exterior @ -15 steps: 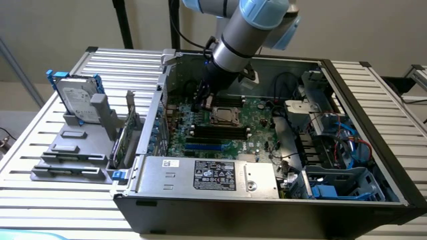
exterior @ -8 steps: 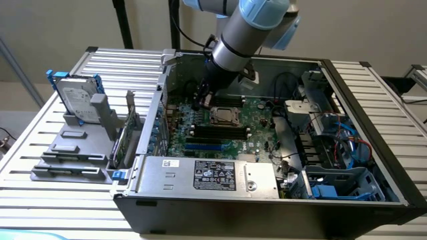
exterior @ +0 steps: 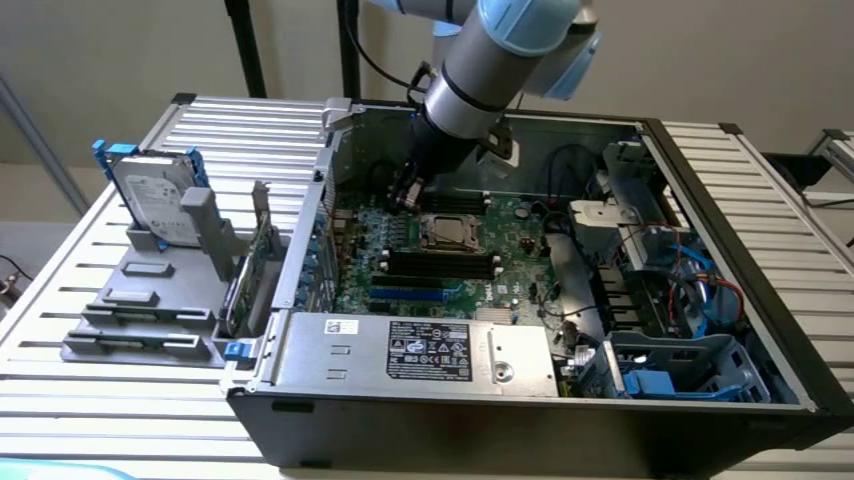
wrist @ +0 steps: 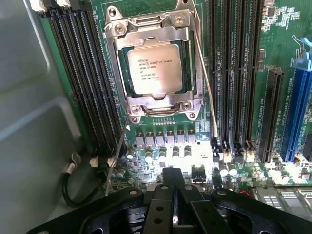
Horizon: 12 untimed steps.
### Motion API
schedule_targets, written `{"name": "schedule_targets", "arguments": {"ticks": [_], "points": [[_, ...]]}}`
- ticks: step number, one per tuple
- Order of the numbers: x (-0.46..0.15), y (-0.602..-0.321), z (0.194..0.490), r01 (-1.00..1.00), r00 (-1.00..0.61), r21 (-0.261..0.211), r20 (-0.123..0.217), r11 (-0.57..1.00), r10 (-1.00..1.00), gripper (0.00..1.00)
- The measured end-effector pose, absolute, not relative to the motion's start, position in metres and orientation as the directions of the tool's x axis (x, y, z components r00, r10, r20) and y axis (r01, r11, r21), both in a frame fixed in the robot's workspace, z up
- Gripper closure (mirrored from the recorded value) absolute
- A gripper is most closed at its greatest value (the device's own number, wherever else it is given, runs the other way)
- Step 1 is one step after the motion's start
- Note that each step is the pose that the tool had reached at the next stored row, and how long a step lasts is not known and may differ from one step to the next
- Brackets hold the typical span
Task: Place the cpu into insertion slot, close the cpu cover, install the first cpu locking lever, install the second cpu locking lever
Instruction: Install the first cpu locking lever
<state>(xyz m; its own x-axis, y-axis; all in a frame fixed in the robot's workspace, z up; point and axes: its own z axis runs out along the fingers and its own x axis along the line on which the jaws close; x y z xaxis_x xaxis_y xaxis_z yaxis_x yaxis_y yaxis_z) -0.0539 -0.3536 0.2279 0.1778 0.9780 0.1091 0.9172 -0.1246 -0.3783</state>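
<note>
From my screen, the arm (exterior: 470, 85) is a silver-grey tube with pale blue joint caps and a black ring near the wrist. A thin black cable (exterior: 367, 62) curves beside it. The gripper (wrist: 174, 185) is matte black, and its plates carry small round screws.

A hard drive (exterior: 155, 195) is stood upright at a grey rack (exterior: 140, 305) on the slatted table (exterior: 94, 405), beside the open computer case (exterior: 534, 440).
</note>
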Motion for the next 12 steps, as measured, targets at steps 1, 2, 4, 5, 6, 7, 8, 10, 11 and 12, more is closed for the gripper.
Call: {"name": "schedule_targets", "arguments": {"ticks": [1,2,4,5,6,7,8,10,11,12], "points": [[-0.0540,-0.3540,0.2288,0.916,0.182,-0.379,0.109,-0.128,0.977,0.89],[-0.0542,-0.3547,0.2295,0.916,0.185,-0.380,0.109,-0.131,0.977,0.89],[-0.0547,-0.3559,0.2306,0.915,0.190,-0.380,0.109,-0.135,0.976,0.89],[-0.0550,-0.3564,0.2309,0.915,0.192,-0.380,0.109,-0.137,0.975,0.89],[-0.0556,-0.3568,0.2310,0.914,0.194,-0.380,0.109,-0.140,0.975,0.89],[-0.0565,-0.3570,0.2309,0.914,0.197,-0.380,0.110,-0.142,0.974,0.89],[-0.0574,-0.3570,0.2310,0.913,0.201,-0.380,0.110,-0.146,0.973,0.89],[-0.0592,-0.3570,0.2309,0.911,0.214,-0.381,0.112,-0.157,0.970,0.89],[-0.0600,-0.3570,0.2310,0.910,0.222,-0.381,0.112,-0.165,0.968,0.89],[-0.0607,-0.3570,0.2310,0.908,0.231,-0.381,0.113,-0.173,0.966,0.89]]}}
